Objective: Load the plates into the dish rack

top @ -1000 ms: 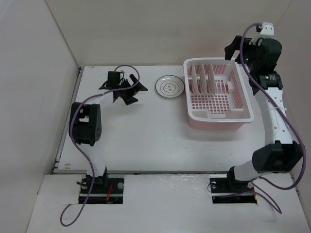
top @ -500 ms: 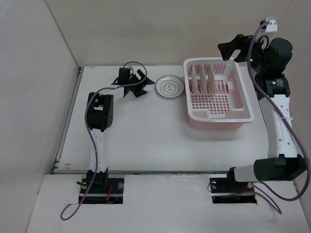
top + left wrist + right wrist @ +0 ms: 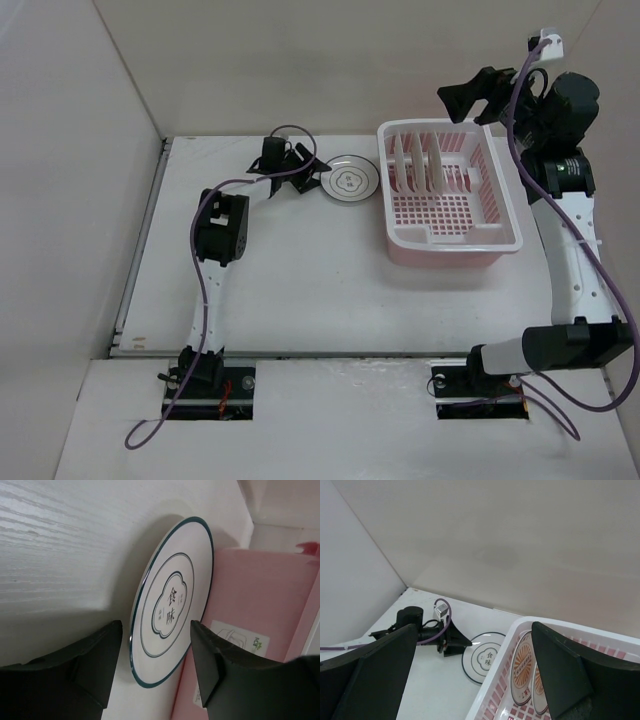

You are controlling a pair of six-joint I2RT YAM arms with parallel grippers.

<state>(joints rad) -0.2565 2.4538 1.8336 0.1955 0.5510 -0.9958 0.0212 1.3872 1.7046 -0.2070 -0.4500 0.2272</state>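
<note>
A white plate with a dark green rim band (image 3: 349,180) lies flat on the table just left of the pale pink dish rack (image 3: 455,240). My left gripper (image 3: 316,177) is open, low at the plate's left edge. In the left wrist view its fingers (image 3: 95,665) flank the near part of the plate (image 3: 170,610), with the rack wall (image 3: 250,605) behind. Three plates (image 3: 420,160) stand upright in the rack's prongs. Two show orange sunburst centres (image 3: 521,672). My right gripper (image 3: 458,105) is open and empty, high above the rack's back edge.
White walls enclose the table at the back and both sides. The rack's front half (image 3: 450,210) holds no plates. The left arm's purple cable (image 3: 285,135) loops above its wrist. The right wrist view shows the left gripper (image 3: 452,640) beside the plate (image 3: 485,656).
My left gripper has swung right across the back of the table to the plate's left edge. My right gripper has risen and shifted a little left above the rack.
</note>
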